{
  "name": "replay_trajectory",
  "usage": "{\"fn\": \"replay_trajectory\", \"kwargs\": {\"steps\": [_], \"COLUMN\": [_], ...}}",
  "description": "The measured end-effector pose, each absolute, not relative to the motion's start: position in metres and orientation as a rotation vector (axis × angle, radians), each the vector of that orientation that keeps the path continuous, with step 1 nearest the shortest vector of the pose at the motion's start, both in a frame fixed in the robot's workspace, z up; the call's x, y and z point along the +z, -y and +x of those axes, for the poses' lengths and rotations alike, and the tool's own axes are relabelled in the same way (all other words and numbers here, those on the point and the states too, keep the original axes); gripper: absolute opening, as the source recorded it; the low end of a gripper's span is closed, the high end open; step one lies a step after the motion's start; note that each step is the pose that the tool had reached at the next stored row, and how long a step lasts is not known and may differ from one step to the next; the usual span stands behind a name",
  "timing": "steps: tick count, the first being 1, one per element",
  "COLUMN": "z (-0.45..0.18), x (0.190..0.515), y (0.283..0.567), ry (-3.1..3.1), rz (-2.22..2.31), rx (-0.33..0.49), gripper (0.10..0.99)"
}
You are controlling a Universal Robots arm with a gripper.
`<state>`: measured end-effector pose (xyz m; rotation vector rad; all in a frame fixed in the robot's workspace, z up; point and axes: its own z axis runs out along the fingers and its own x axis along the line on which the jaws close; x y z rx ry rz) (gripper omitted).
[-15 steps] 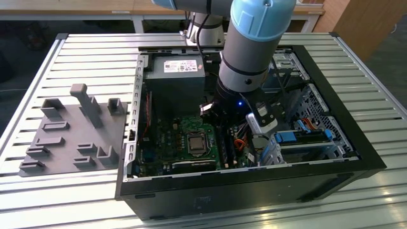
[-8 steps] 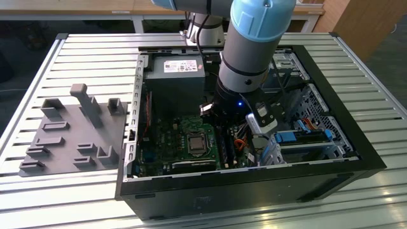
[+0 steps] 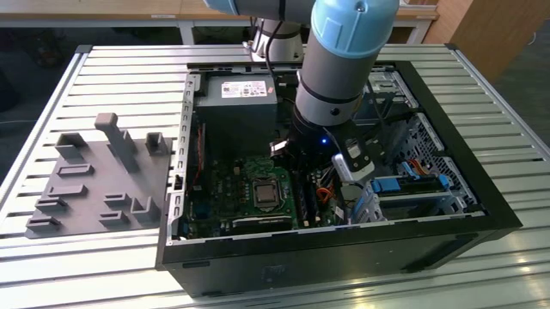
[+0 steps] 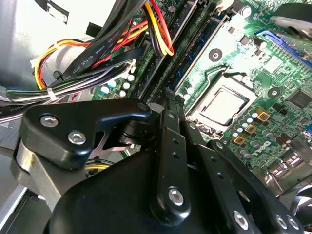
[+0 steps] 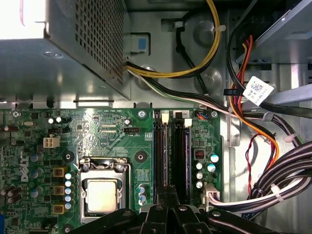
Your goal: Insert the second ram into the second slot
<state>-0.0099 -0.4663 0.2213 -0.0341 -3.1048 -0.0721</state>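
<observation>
Blue second ram [image 5: 186, 156] lies seated in its slot, pincer [image 5: 168, 191] directly above.

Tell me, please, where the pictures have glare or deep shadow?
In the first wrist view, the power supply is washed out white at one corner; in the exterior view, the table slats shine and the inside of the computer case is dark; in the second wrist view, the gripper is near-black.

Stood on a ribbed, pale metal desk [image 3: 103, 77], brightly lit with glare near the front edge; behind, a white table [image 3: 103, 18], wooden furniture [image 3: 494, 29], a dark floor [image 3: 526, 84].
</observation>
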Motion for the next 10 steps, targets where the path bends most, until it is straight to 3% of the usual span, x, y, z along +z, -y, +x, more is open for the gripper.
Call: {"fn": "replay_trajectory", "kwargs": {"steps": [10], "z": [-0.0099], "x": [0.2167], "y": [0.4665], "ry": [3.105], "rz": [-0.034], "rx": [-0.069], "gripper": [0.106]}}
